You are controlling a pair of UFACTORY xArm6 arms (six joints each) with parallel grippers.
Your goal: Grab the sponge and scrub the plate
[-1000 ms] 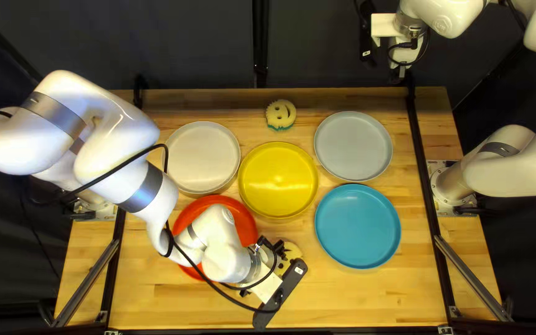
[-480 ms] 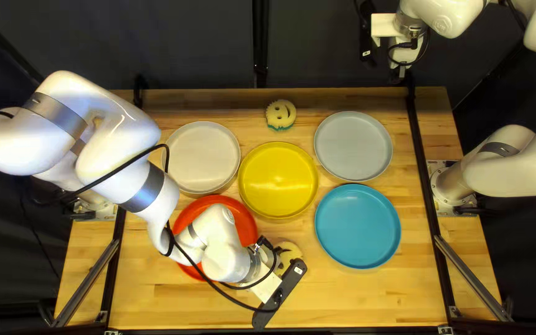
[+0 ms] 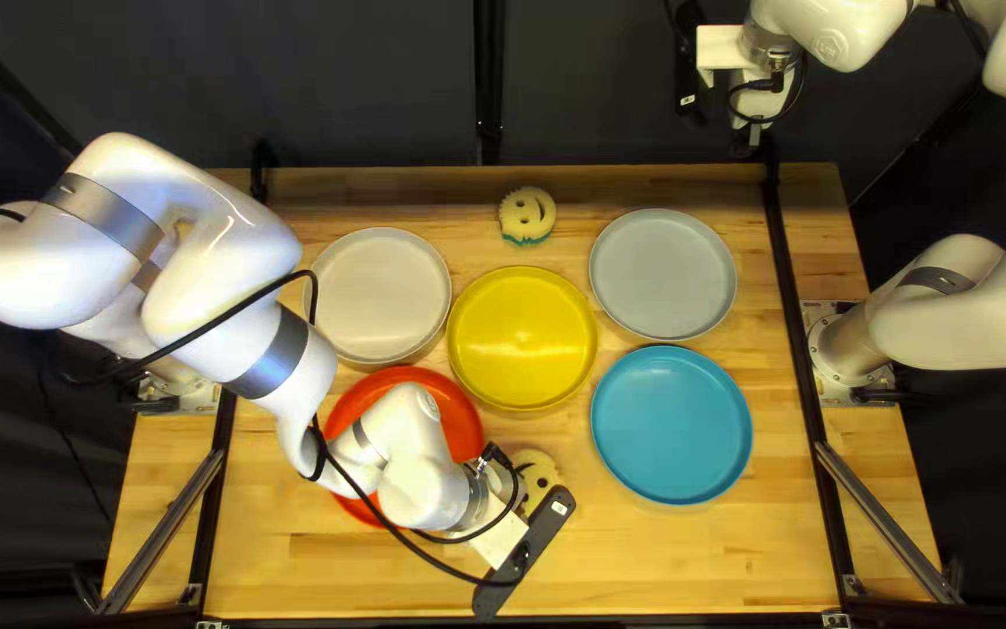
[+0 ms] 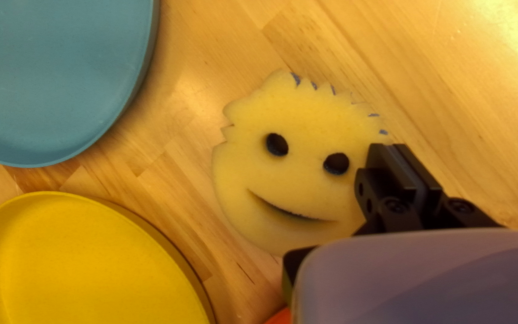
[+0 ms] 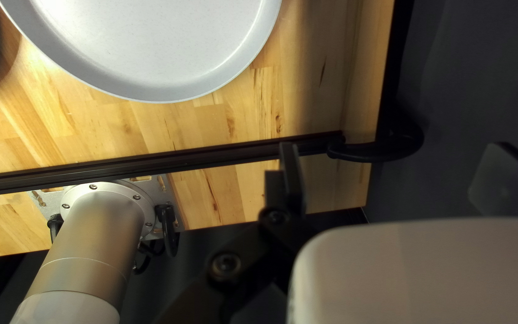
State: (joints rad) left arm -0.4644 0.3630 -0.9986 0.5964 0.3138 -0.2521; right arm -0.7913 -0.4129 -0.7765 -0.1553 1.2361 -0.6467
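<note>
Sponge (image 4: 241, 174), yellow, smiling face cut through it: flat on the bench (image 3: 666, 559), near side, between the red and blue plates, partly hidden from above.

Then, left to right:

White plate (image 3: 381, 295): one, towards the far side.

Red plate (image 3: 346, 414): one, largely under the left arm (image 3: 410, 460).

Left gripper (image 4: 392, 150): jaws brought together, holding nothing, at the sponge's edge as seen from the wrist; contact cannot be told.

Yellow plate (image 3: 522, 338): one, in the middle.

Second sponge (image 3: 528, 214): also smiling, near the far edge.

Grey plate (image 3: 663, 274): one, far side.

Blue plate (image 3: 672, 425): one, nearer.

Right gripper (image 5: 395, 150): jaws wide apart, nothing held, well away from the work.

Handling notes: picking up looks to be the step in hand. Best to part the left jaws first, centre them over the sponge, then lower with a side to each rim. Closing on one ragged edge might let it slip or swing; squeezing hard could fold it. A modest grip should leave the underside flat for scrubbing. Which plate is meant, the task does not say.
</note>
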